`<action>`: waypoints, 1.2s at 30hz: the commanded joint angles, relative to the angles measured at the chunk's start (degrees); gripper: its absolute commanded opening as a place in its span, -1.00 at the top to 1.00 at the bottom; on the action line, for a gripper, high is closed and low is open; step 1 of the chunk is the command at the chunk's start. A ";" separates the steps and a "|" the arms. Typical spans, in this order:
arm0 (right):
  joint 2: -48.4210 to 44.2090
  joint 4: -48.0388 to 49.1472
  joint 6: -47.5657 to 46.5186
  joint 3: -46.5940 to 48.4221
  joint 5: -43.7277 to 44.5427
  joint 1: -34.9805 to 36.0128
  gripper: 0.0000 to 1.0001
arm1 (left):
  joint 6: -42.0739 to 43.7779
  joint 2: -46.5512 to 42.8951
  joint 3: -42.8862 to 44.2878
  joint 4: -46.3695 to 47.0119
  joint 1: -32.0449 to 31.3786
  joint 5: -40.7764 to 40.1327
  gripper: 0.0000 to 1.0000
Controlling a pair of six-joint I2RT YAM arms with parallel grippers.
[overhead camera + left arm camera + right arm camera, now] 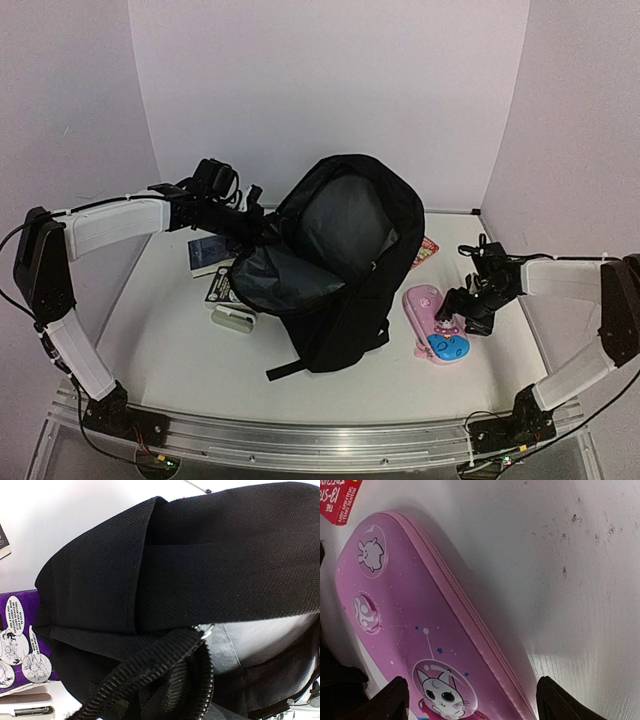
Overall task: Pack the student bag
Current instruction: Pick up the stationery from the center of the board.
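Both arms rise from the near edge of the white counter [180, 350] and fold inward at the elbow. The right arm [570, 280] bends back to the left and tips its wrist down. The right tool [475, 700] is spread, with one dark finger on either side of the middle of a pink zip-up pencil case [432, 318]. The case is printed with a cat in a space helmet, a rabbit and a blue patch, and it lies flat just right of the bag.

A small white oblong case [232, 319] lies left of centre. Just beyond it is a purple comic-style book [20, 640] with black-and-white cartoon figures and speech bubbles too small to read.

The student bag [340, 260], a large black soft fabric backpack with grey lining, sits mid-counter with its mouth gaping toward the left. A webbing strap trails toward the near edge.

The left arm [110, 225] reaches level across to the bag. The left tool [248, 222] is pressed together on the rim of the bag's mouth. Beneath this wrist lies a dark blue book [205, 250].

Farther right, a red book corner [340, 500] peeks from behind the bag. Its white print seems to read "13-ST…" and "ANDY GRIFFITHS TERRY DENTON".
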 commanded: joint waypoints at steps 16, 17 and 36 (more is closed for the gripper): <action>3.95 7.33 -1.75 -2.97 -11.20 3.69 -0.60 | 0.87 -2.44 0.19 2.04 0.19 2.04 1.00; 4.65 8.03 -1.95 -3.00 -11.74 3.66 -0.64 | 0.86 -2.47 0.18 2.11 0.19 2.04 1.00; -10.01 8.76 6.99 -3.33 -5.31 3.63 1.00 | 2.41 -2.96 -0.50 0.85 0.18 2.52 1.00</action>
